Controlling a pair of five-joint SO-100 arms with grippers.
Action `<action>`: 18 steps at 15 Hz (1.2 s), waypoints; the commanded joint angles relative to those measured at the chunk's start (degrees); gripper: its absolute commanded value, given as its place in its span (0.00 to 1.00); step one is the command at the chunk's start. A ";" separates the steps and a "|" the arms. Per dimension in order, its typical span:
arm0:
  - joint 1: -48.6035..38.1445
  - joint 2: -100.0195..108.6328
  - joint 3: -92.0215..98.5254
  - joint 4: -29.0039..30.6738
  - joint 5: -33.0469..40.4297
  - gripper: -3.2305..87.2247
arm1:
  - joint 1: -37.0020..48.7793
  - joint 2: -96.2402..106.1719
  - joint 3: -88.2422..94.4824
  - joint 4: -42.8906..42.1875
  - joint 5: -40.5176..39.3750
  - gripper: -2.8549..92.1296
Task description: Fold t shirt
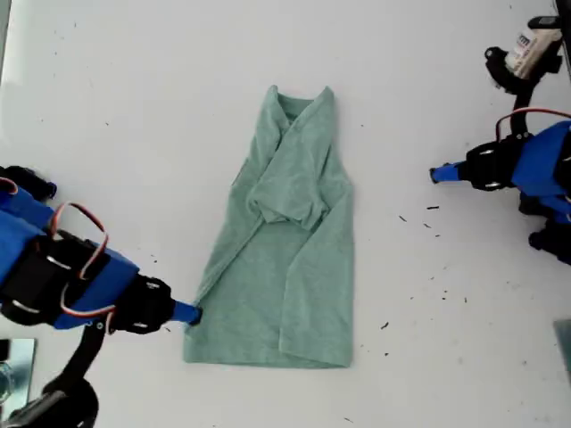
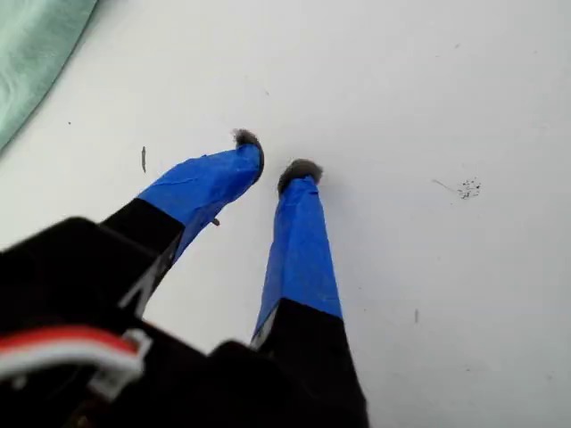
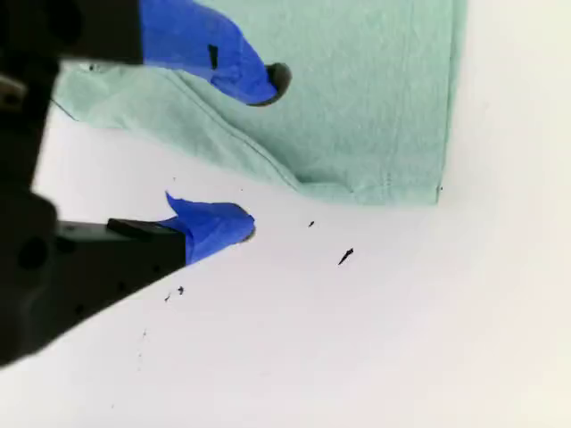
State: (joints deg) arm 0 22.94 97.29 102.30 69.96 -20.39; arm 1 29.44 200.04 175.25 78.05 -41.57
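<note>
T shirt (image 1: 285, 259) lies mid-surface, both sides folded in, hem nearest the exterior view's bottom. My second gripper (image 3: 259, 156) straddles the hem corner, jaws apart; slide the lower finger fully under before closing. My first gripper (image 2: 272, 169) idles well apart on the exterior view's right, jaws narrowly apart, empty.

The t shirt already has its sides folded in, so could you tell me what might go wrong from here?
My second gripper is open at the hem corner of the t shirt; it may pinch only the top layer, or push the corner and undo the folded sleeves. My first gripper hangs over bare table, away from the cloth, so one-sided lifting could skew the fold.
</note>
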 commanded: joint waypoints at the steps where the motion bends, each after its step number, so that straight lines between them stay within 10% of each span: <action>1: -0.88 -5.27 -0.35 -5.36 1.32 0.26 | 0.62 0.79 2.64 -1.05 -0.88 0.11; 3: -0.44 -11.25 0.62 -9.76 1.23 0.26 | 0.62 0.79 2.64 -1.05 -0.88 0.11; 5: -0.88 -12.22 1.05 -11.25 1.05 0.03 | 0.62 0.79 2.64 -1.05 -0.88 0.11; 12: -8.17 10.55 -8.79 3.60 2.99 0.03 | 0.70 0.79 2.64 -1.05 -0.88 0.11; 18: -14.24 -29.18 -53.79 1.41 22.94 0.03 | 0.70 0.79 2.64 -1.05 -0.88 0.11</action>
State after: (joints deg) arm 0 9.84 75.76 61.08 74.18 -1.58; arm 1 29.62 200.04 175.25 78.05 -41.57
